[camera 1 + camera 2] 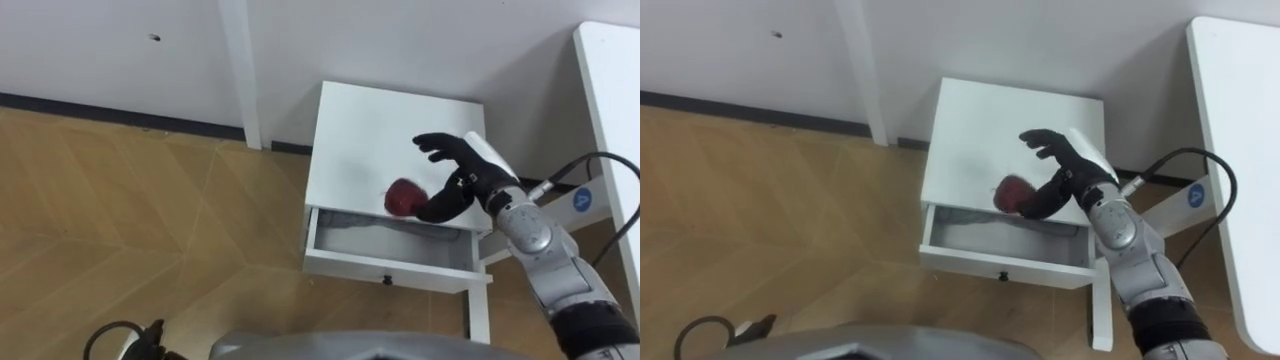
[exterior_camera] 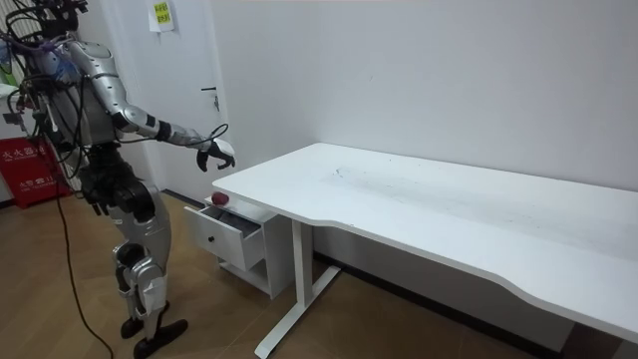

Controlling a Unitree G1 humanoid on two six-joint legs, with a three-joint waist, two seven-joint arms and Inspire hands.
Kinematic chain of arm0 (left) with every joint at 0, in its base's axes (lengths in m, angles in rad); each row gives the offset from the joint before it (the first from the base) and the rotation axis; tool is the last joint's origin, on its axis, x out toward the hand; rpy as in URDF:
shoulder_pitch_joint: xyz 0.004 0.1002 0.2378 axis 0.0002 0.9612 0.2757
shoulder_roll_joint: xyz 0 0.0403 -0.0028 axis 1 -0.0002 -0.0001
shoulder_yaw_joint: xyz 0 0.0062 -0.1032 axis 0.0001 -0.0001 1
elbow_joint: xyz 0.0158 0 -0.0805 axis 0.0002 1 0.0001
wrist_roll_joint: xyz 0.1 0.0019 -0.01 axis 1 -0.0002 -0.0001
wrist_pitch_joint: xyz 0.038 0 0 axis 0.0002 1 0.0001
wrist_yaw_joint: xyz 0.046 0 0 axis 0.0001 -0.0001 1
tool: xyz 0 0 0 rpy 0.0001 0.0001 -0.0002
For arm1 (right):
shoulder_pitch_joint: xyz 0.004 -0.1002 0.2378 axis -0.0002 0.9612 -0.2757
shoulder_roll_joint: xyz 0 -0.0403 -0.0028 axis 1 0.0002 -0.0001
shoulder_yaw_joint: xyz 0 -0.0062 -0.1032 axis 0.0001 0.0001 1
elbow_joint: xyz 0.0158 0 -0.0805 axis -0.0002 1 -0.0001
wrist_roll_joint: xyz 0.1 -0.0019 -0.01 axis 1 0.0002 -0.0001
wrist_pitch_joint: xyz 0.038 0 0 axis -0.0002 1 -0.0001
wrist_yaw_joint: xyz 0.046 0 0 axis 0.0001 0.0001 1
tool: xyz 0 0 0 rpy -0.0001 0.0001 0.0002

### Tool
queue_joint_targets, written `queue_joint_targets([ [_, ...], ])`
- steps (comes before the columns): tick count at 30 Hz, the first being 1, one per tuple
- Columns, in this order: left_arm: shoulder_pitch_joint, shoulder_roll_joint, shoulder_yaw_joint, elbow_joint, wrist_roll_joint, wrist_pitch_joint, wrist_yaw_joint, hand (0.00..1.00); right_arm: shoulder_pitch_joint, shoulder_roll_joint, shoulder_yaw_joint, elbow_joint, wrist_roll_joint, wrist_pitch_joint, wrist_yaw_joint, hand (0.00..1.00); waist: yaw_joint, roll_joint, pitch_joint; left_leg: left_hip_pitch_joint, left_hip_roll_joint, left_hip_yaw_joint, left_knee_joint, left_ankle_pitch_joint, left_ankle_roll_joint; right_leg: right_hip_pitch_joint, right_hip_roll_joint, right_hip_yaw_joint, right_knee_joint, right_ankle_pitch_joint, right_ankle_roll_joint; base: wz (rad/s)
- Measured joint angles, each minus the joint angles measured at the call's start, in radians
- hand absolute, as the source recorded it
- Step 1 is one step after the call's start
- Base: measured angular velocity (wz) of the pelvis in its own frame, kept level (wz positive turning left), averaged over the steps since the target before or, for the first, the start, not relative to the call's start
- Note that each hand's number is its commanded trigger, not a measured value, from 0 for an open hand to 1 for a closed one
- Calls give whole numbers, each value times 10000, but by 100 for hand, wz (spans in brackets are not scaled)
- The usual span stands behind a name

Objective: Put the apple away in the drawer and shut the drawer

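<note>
Right hand (image 1: 464,168) open, fingers spread, holding nothing, above the open drawer (image 1: 390,262). Apple (image 1: 403,197) beneath my thumb at the drawer's back edge; inside it or on the cabinet (image 1: 370,130) top, cannot tell.

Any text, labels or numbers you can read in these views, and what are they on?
Yellow paper notice high on the door or wall behind the robot: print too small to read.
Red board with white characters, room view's left edge: too blurred to read.
Round blue sticker on the frame of the white desk: white mark, unreadable.
White cabinet, its open drawer, red apple: no text.
</note>
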Motion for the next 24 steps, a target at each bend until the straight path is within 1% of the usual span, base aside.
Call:
queue_joint_targets([
  [5,0,0,1,-40,1,0,0,0,10,6,0,-1,0,0,-148,0,-2,-9,-6,-10,0,-10,4,0,0,-13,-5,-78,5,0,0,0],
  [16,-4,0,10,-128,77,-3,5,0,12,10,0,32,20,-17,-347,0,3,-34,-25,-9,-1,-24,-11,0,0,-14,-6,-96,-1,0,0,0],
  [22,-8,-15,16,-111,121,-5,237,0,97,195,-2,819,110,-38,-557,0,-10,-30,-34,16,-1,-23,2,1,1,8,-7,-66,-4,0,0,0],
  [24,87,-31,83,-82,118,-5,336,0,157,212,-85,1135,201,-43,-573,0,-33,-14,-30,27,-1,-23,19,2,3,34,-11,-64,-2,0,0,0],
])
